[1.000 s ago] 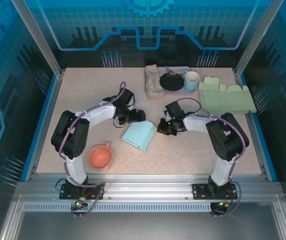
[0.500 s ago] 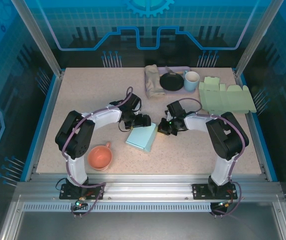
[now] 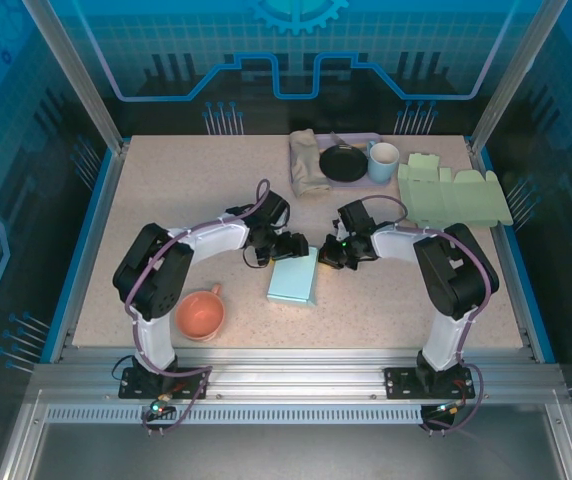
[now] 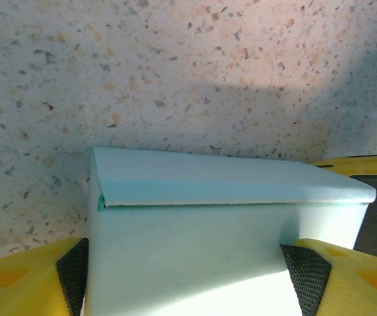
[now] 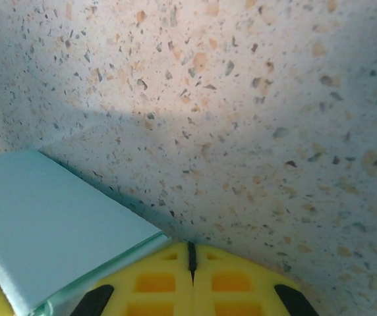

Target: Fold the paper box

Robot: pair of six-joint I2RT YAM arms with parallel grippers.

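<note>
Left claw [image 4: 188, 270] straddles the paper box [image 4: 221, 191], not gripping it.

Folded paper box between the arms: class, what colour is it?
The folded paper box is pale turquoise, clearest in the left wrist view.

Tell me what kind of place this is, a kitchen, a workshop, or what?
Most likely a robotics lab or demo cell: two robot arms bolted to an aluminium frame, blue printed panels enclosing a speckled table, and staged props like a paper box and an orange cup.
</note>
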